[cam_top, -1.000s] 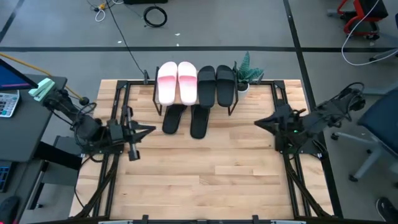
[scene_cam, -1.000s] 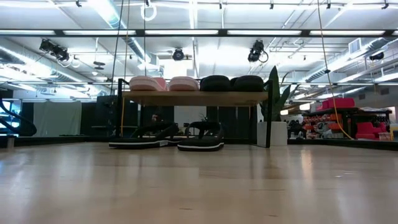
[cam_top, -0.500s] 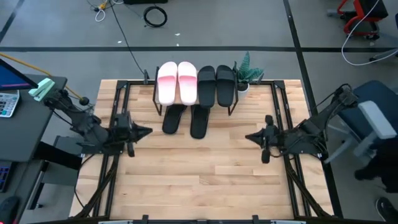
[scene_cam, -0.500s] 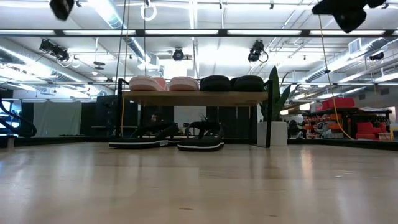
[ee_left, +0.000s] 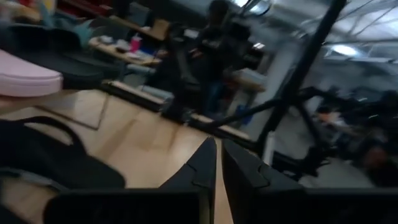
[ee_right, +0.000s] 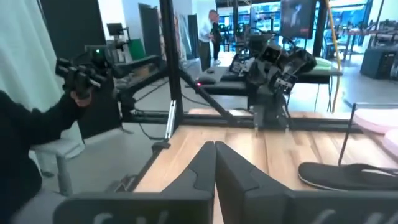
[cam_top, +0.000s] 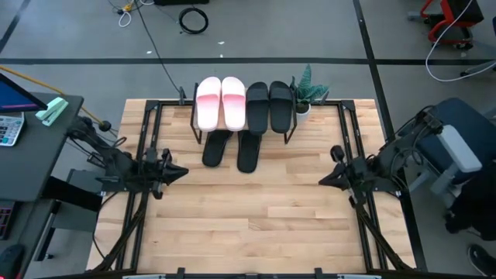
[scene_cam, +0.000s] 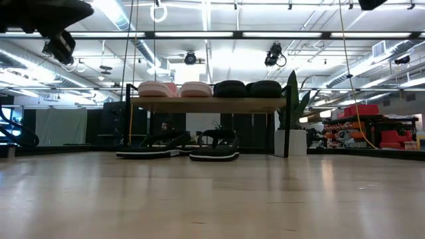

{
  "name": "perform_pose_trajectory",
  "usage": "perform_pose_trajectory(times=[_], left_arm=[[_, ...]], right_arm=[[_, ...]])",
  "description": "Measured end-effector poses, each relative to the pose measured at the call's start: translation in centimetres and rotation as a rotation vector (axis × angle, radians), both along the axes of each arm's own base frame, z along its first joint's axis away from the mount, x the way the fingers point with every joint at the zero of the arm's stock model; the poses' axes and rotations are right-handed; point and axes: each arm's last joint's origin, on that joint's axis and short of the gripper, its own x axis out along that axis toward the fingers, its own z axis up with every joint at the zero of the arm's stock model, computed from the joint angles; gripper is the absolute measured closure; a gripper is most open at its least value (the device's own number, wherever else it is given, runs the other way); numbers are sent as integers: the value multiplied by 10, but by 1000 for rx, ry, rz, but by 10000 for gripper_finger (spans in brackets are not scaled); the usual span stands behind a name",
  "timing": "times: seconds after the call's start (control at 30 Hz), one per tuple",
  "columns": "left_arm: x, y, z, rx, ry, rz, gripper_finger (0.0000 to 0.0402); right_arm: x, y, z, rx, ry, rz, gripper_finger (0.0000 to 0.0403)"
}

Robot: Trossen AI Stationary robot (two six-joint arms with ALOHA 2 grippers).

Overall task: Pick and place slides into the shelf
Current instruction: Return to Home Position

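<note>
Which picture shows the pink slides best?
The high view: both pink slides show whole, side by side. The low view shows only their sides atop the shelf; the left wrist view one end; the right wrist view a pink edge.
</note>
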Motion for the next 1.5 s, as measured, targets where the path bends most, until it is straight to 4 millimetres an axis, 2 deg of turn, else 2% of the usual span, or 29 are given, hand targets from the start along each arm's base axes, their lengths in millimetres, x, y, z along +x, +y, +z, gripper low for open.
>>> perform_pose_trajectory(times=[0.17,0.37,0.6,0.87,1.3,1.5], left_arm=[[-6,3,-8,3,-64,-39,367],[-12,7,-3,40,-116,-57,377],[-17,11,-11,23,-66,-70,383],[-18,11,-13,22,-53,-71,371],[-11,7,-44,-5,8,-72,372],[-11,7,-45,-14,15,-70,378]], right_arm=[[-1,-2,-20,45,-57,-37,389],[-7,-7,-53,132,-91,-57,389],[-12,-10,-78,160,-106,-56,389],[-13,-12,-106,193,-174,-55,389],[-13,-12,-106,178,-170,-56,389],[-13,-11,-108,152,-156,-57,389]])
